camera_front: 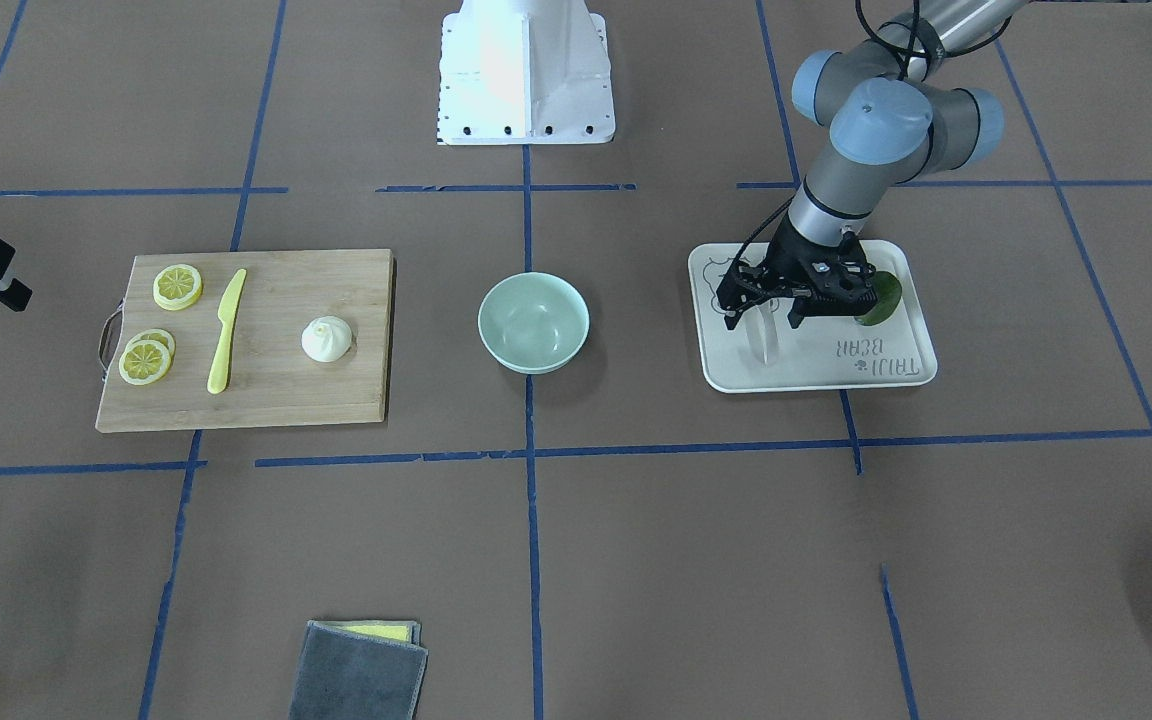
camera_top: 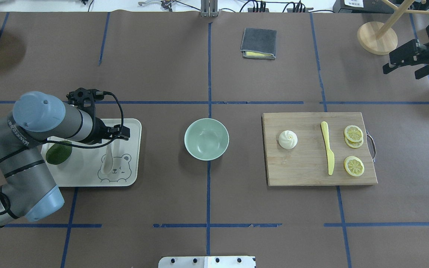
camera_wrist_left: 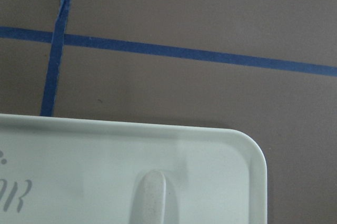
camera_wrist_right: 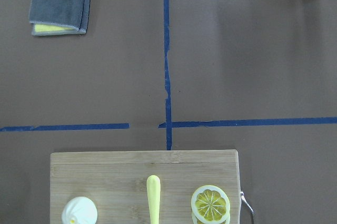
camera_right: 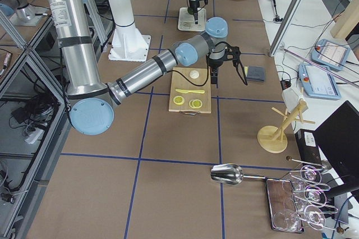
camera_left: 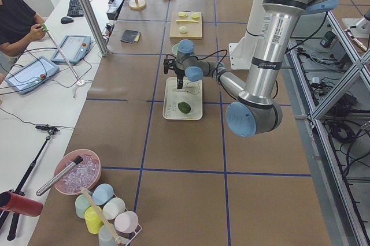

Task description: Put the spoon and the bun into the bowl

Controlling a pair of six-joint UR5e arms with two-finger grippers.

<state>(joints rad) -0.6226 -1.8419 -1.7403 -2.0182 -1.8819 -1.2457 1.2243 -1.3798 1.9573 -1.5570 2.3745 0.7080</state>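
Note:
The white spoon (camera_front: 766, 342) lies on the white bear-print tray (camera_front: 896, 372), also in the overhead view (camera_top: 107, 162); its handle tip shows in the left wrist view (camera_wrist_left: 150, 197). My left gripper (camera_front: 762, 320) is low over the tray, open, with a finger on each side of the spoon's handle. The bun (camera_front: 326, 340) sits on the wooden cutting board (camera_front: 286, 400). The mint-green bowl (camera_front: 533, 322) stands empty at the table's middle. My right gripper (camera_top: 404, 67) hovers open and empty, high beyond the board's far right corner.
A green avocado (camera_front: 881, 300) lies on the tray beside my left gripper. A yellow knife (camera_front: 226, 330) and lemon slices (camera_front: 177, 286) lie on the board. A folded grey cloth (camera_top: 258, 43) and a wooden stand (camera_top: 377, 37) are at the far side.

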